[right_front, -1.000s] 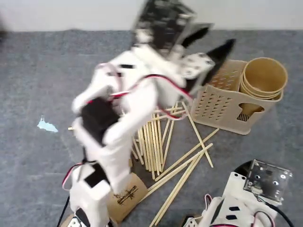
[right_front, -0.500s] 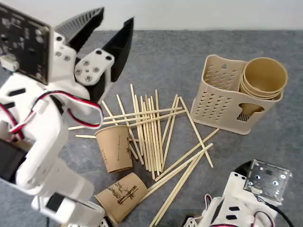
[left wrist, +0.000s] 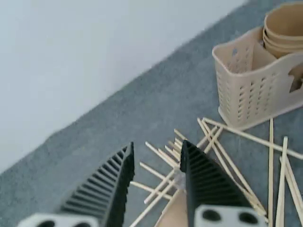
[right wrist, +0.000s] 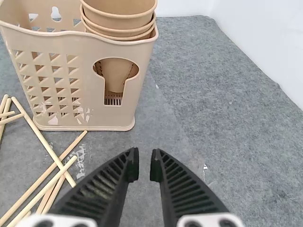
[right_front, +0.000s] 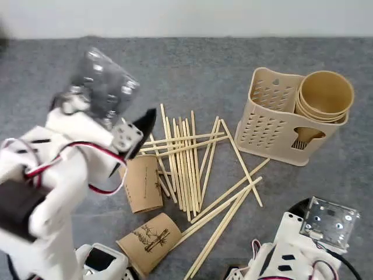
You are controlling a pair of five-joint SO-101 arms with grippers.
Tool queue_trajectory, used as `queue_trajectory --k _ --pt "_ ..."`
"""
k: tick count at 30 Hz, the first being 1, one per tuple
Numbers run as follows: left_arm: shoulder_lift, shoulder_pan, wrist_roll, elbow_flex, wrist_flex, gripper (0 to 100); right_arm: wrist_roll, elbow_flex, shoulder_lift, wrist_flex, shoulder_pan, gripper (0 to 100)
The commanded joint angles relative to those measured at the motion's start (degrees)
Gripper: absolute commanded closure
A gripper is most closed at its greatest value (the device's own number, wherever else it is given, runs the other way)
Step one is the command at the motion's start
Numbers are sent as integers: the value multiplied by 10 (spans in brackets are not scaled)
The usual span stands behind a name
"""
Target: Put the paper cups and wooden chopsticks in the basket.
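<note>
Two light, crushable paper cups (right_front: 143,185) lie beyond the chopsticks (right_front: 185,169) from the basket (right_front: 268,128); pinch a rim gently, your left gripper (left wrist: 157,146) gaping.

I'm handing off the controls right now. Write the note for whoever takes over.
Left gripper: open, empty, high above and short of one fallen cup.
Right gripper: shut but for a slit, empty, facing the basket.
Done: stack of cups in the basket.
Left: the fallen cup, a second cup nearer the arm bases, and all the chopsticks, scattered between cups and basket.
</note>
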Motion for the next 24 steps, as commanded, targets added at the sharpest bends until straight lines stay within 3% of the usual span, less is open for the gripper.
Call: queue_trajectory --k 1,9,16,24 --pt "-13 -43 -18 63 10 844 2 0 0 2 5 941" --pt "-17 -102 -98 180 11 844 2 0 0 2 5 941" --pt "-11 -106 -212 310 6 841 2 0 0 2 3 941" --pt "-11 -112 -236 399 -105 841 1 1 0 2 2 941"
